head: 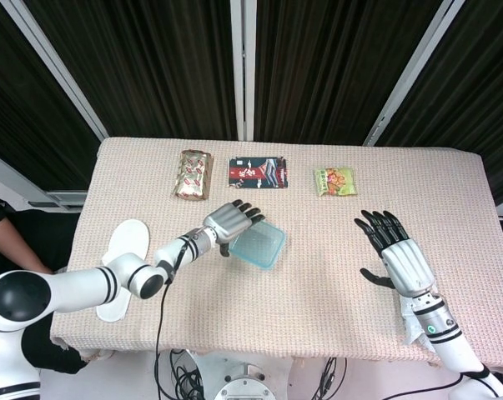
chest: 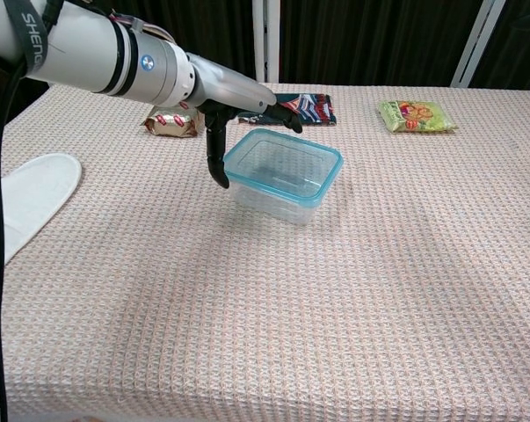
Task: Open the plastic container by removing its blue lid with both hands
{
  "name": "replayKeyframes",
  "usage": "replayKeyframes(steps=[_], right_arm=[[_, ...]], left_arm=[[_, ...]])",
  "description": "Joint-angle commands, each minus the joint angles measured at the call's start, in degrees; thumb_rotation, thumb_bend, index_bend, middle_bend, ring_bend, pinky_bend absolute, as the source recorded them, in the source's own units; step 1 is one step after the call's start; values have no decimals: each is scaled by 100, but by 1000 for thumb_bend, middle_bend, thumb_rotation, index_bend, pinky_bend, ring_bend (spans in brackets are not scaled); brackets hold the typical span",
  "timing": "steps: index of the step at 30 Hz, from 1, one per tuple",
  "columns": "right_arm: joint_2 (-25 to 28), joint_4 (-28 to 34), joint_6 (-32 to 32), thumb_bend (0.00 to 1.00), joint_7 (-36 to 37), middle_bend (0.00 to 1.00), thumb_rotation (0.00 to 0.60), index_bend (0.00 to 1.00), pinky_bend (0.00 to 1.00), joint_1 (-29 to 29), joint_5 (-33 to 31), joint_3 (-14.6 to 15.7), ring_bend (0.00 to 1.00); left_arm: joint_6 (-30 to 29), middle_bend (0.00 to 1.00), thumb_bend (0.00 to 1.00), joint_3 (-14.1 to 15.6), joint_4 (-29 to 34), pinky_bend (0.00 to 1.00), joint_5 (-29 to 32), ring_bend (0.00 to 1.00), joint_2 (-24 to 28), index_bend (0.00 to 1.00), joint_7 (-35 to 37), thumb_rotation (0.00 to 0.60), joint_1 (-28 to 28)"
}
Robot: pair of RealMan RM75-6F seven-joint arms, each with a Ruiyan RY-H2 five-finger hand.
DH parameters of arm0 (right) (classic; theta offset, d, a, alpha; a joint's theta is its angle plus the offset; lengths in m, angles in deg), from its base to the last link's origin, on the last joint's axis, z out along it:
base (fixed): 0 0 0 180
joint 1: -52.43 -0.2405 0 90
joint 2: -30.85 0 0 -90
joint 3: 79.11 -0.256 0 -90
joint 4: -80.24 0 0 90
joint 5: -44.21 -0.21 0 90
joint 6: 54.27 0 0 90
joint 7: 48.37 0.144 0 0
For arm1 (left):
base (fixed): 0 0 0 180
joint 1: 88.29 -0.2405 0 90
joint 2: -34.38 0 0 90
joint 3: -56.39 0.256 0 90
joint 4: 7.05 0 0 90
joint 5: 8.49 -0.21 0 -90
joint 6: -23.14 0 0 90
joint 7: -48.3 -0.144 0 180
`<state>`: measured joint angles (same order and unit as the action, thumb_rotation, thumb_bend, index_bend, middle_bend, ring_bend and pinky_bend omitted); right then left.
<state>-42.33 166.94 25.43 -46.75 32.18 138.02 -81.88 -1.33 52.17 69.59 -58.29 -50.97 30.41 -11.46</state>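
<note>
Chest view: left hand [chest: 234,110], fingers spread and empty, hovers at the lidded plastic container [chest: 281,175] mid-tabletop [chest: 265,308]. Right hand [head: 397,254] waits open, well apart; it should brace the base.

The left hand [head: 231,220] covers the far-left corner of the plastic container [head: 259,245] in head view, so contact w/ the blue lid [chest: 282,164] cannot be told there. In chest view the right hand [head: 394,252] is almost fully out of frame; only a dark tip shows at the right edge. The white slipper [chest: 20,204] is cut by the left edge in chest view. Print on the snack packets [head: 334,181] is too small to read.
</note>
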Motion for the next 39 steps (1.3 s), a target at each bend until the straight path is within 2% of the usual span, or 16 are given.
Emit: replayKeyframes(steps=[1,8,11,13,20,26,30,39], right_arm=[[6,9,1,88,-11,0,600,0,0,4,1,-2,0],[5,19,-9,88,-17,0,600,0,0,24,-11,2,0],[-23,5,-42,89,-19,0,600,0,0,11,10,17,0],[-76,-17,-53,90,-3,0,600,0,0,-6,47,27,0],[-471,-195,-335,94,121,0,600,0,0,-244,238,86,0],[-1269,-722,-541,94,-131,0,600,0,0,-527,444,79,0],[-1836,-1152,-565,90,-122,0,600,0,0,-708,555,37,0],[-2920,-2279,-108,75,14,0,600,0,0,-968,889,-23,0]], left_arm=[[68,0,0,59,-23,91,83,0,-2,0,25,600,77],[156,1,0,209,-173,103,363,0,-60,0,100,600,258],[194,38,0,234,-190,129,448,0,-62,3,188,600,301],[171,83,0,234,-190,147,468,18,-77,31,252,600,309],[-190,275,0,252,-152,273,386,178,-234,229,308,600,221],[-409,318,0,263,74,347,574,220,-220,265,244,600,236],[-501,320,0,267,196,356,793,220,-214,265,187,600,286],[-722,319,0,389,420,364,1386,220,-195,258,-92,600,487]])
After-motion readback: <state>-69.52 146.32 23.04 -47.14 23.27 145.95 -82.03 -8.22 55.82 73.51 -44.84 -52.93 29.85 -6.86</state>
